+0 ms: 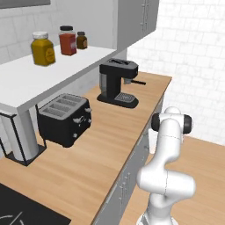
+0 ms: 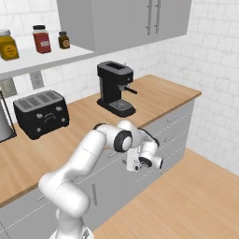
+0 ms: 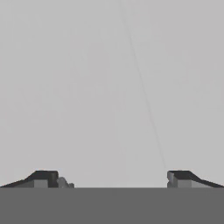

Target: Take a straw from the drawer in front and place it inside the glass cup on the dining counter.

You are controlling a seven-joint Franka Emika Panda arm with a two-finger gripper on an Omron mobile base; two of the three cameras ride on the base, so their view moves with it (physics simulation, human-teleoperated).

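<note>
My gripper [image 2: 134,164] hangs below the edge of the wood worktop, pointing at the grey cabinet fronts [image 2: 154,135]. In the hand view its fingertips [image 3: 48,178] stand wide apart with nothing between them, so the gripper [image 3: 116,179] is open. Close ahead of them is a flat pale grey panel [image 3: 87,87] crossed by one thin seam. It looks like a shut drawer front, though I cannot tell which one. No drawer stands pulled out. The straw, the glass cup and the dining counter are out of view.
On the wall-side worktop [image 1: 110,145] stand a black toaster [image 1: 65,118] and a black coffee machine [image 1: 116,82]. Jars [image 1: 43,48] sit on a white shelf. Drawers with bar handles [image 2: 172,118] lie to the right. The wood floor [image 2: 186,200] on the right is open.
</note>
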